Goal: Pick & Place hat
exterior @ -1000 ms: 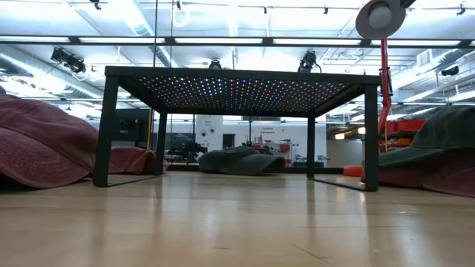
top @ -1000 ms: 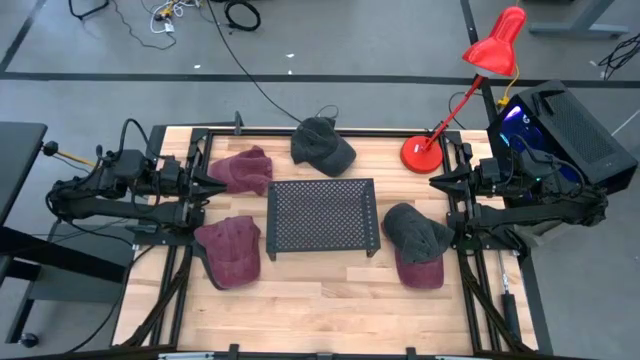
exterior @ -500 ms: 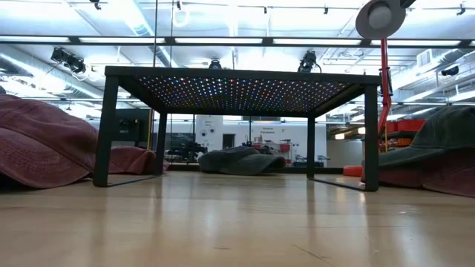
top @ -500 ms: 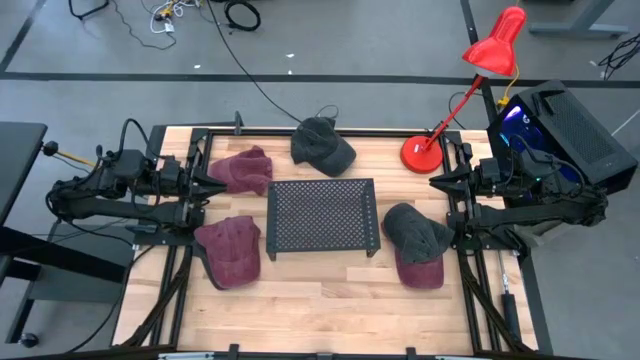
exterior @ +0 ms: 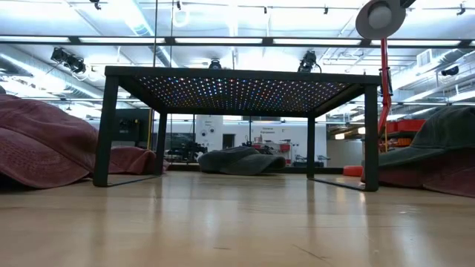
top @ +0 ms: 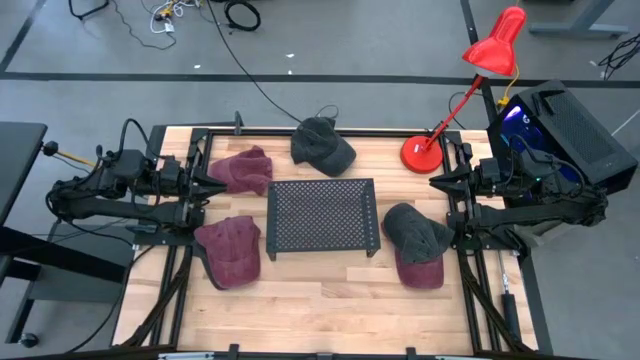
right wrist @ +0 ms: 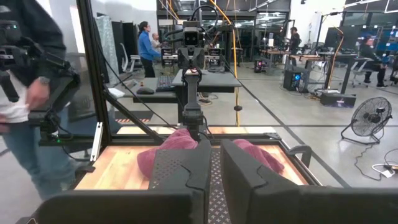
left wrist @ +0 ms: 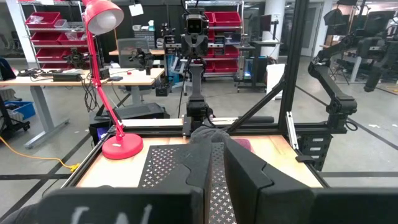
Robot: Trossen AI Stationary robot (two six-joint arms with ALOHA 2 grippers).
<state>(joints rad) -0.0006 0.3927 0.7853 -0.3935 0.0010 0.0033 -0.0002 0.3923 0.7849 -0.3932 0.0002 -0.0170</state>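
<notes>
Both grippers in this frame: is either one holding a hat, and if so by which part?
Nothing is held. The left gripper and right gripper sit parked at the table's side edges with fingers together, and all six hats lie on the table around the mesh stand.

I count six hats on my table: three maroon ones (top: 241, 170) (top: 231, 251) (top: 421, 270) and three dark grey ones (top: 322, 145) (top: 414, 231). There is one black mesh stand (top: 322, 214) in the middle and one red desk lamp (top: 470, 85). I have two arms, one at each side.
</notes>
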